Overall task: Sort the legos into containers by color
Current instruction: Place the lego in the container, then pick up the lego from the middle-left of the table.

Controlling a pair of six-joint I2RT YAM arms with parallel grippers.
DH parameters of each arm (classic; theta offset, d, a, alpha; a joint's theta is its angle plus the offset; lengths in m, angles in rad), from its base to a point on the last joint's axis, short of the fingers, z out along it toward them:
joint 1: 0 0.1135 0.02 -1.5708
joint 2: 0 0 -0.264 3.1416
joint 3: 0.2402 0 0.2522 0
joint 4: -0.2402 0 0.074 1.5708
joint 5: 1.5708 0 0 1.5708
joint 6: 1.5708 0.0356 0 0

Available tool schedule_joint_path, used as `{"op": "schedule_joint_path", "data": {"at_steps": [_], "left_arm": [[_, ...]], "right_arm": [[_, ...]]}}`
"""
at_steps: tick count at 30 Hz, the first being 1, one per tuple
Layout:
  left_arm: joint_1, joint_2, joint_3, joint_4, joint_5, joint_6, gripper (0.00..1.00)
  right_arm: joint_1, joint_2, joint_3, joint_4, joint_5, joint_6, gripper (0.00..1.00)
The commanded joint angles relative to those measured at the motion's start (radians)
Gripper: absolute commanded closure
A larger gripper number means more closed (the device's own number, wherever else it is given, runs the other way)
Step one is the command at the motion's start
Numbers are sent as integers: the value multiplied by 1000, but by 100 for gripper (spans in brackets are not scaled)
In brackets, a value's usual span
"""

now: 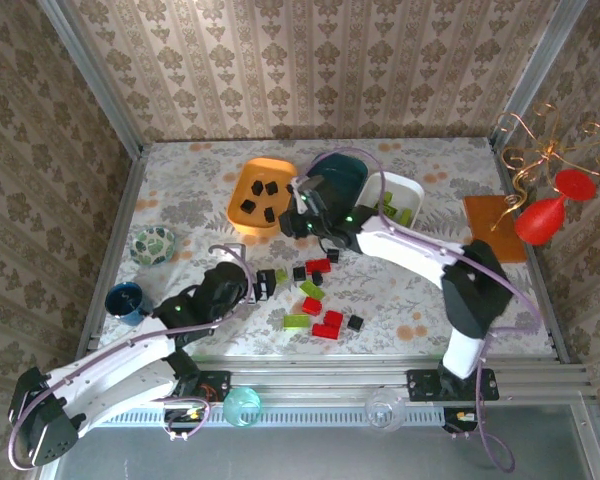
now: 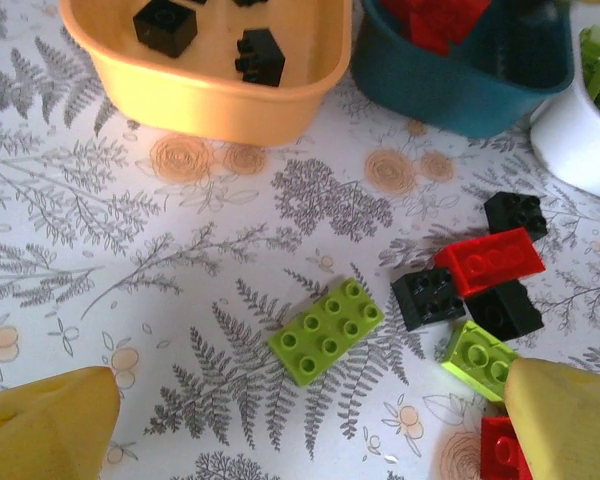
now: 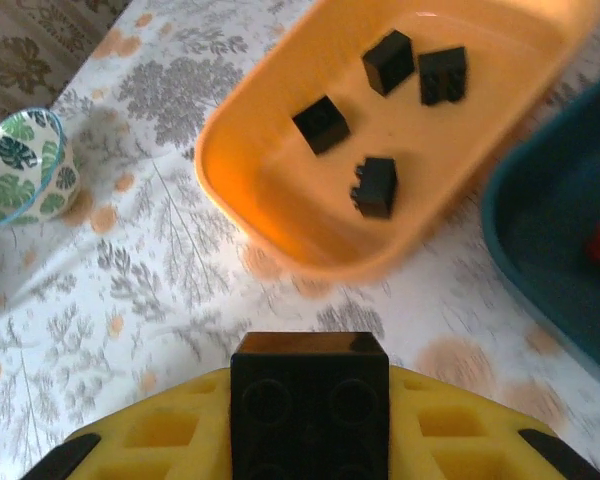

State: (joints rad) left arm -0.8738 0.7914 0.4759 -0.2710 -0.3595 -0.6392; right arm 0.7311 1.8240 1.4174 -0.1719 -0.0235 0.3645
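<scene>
Floral tablecloth (image 1: 405, 300) is spread over the table. At left, the left gripper (image 1: 264, 283) is held with jaws spread wide over a lime-green brick (image 2: 327, 331), whose long axis lies aslant to the line between the fingers (image 2: 40, 430). Further right, a black brick (image 3: 310, 400) is pinched in the right gripper (image 1: 298, 214). Its orange tub (image 3: 270, 200) lies just far-left of the jaws, so this arm is judged the nearer.

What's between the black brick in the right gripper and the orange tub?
Bare tablecloth from black brick to orange tub, in the right wrist view.
</scene>
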Motion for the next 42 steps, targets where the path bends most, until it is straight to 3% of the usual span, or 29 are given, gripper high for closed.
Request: {"op": "schedule_joint_path", "data": {"at_steps": [1,6,9,11,15,22,32,38,42], "left_arm": [[1,-26,-28,-31,14,-52,0],[-2,-63,-44,-44,23,-63,0],[-2,-69,-45,-56,28,-71,0],[-2,-70,-45,-63,34,-71,0],[-2,-70,-45,-64,46,-65,0],[1,-9,-29,1,94,-24,0],[81,370,128,6,254,100,4],[82,529,212,-3,242,154,13],[84,615,263,-43,235,176,13]], "right_arm": [[1,130,154,5,-24,-17,69],[-17,327,390,-27,-11,15,64],[-30,418,494,-42,-12,34,48],[-32,466,568,-75,-15,26,32],[-33,466,608,-109,-3,14,24],[-31,225,305,31,-6,22,22],[-30,-125,-185,183,22,89,21],[-30,-263,-331,194,63,100,21],[-31,-326,-380,193,97,95,20]]}}
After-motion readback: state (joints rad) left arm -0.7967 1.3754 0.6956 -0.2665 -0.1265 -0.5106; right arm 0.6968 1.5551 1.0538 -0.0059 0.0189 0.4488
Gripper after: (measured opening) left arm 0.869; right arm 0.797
